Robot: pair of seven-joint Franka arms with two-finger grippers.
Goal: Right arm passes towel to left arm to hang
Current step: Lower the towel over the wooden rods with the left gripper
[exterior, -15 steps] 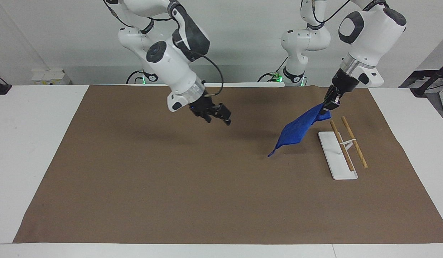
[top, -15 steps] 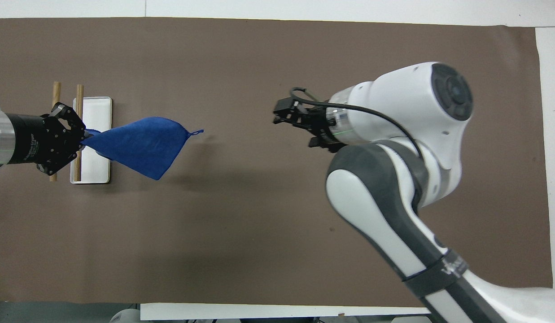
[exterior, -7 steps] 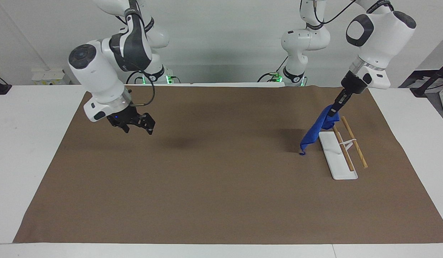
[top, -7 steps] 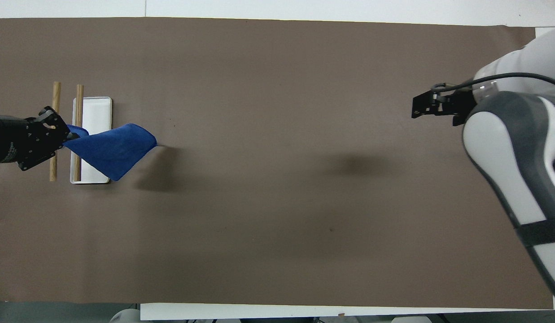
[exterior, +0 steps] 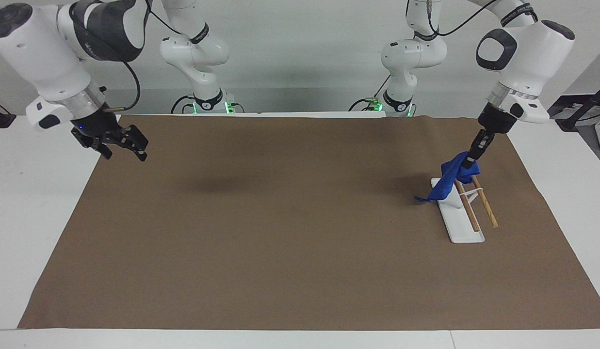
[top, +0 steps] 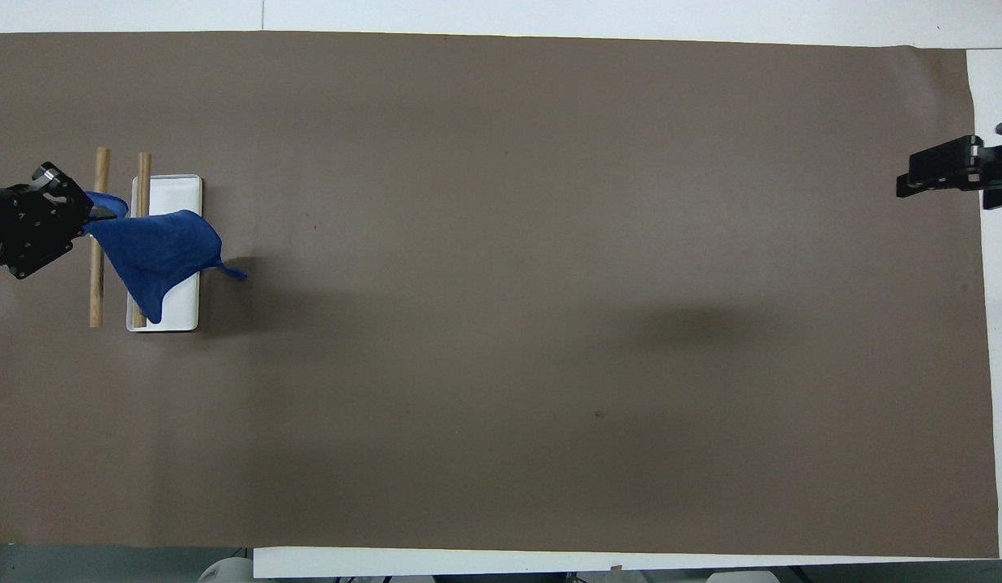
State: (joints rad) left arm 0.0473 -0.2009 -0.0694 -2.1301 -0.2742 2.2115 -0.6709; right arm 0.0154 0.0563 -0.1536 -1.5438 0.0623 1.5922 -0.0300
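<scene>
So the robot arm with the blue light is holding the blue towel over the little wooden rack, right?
Not quite. The left arm, whose base lights are green, holds it: the facing view shows the left end effector shut on the towel over the wooden rack. The right end effector, on an arm with green base lights too, hangs open and empty at the right arm's end of the table.

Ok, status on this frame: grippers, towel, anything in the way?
Left gripper shut on towel, over the rack. Right gripper open, empty, over the mat's edge. Towel hanging above the rack's rails. Nothing in the way.
</scene>
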